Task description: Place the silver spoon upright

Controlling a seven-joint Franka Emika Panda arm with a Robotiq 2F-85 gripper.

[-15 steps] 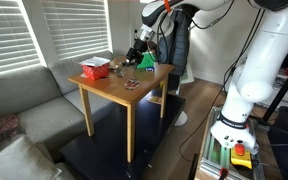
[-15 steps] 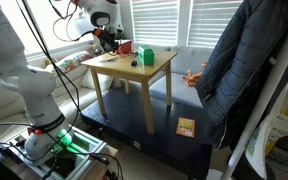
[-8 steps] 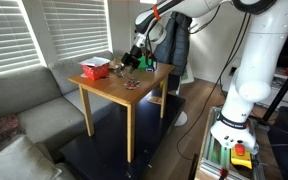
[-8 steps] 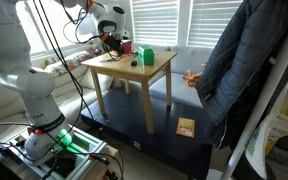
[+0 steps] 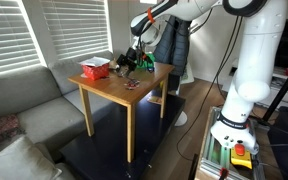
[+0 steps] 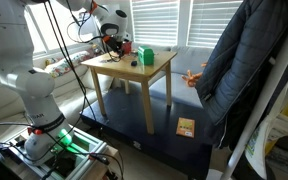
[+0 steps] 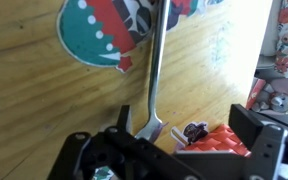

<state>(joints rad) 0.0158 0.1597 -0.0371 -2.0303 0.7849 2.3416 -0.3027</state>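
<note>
While the gripper [image 7: 186, 122] stands unclenched over the silver spoon [image 7: 156, 70], centre its handle between the jaws. Close firmly before tilting.

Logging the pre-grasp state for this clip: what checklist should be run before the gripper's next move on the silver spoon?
1. Silver spoon located: ok, it lies flat on the table in the wrist view.
2. Gripper aligned: ok, the spoon's near end appears to sit between the jaws.
3. Spoon held: not ok, the jaws are open.
4. Spoon upright: not ok.
5. Clearance from the red-orange object beside the spoon's near end: cannot tell.
6. Something to stand the spoon in: cannot tell.
</note>
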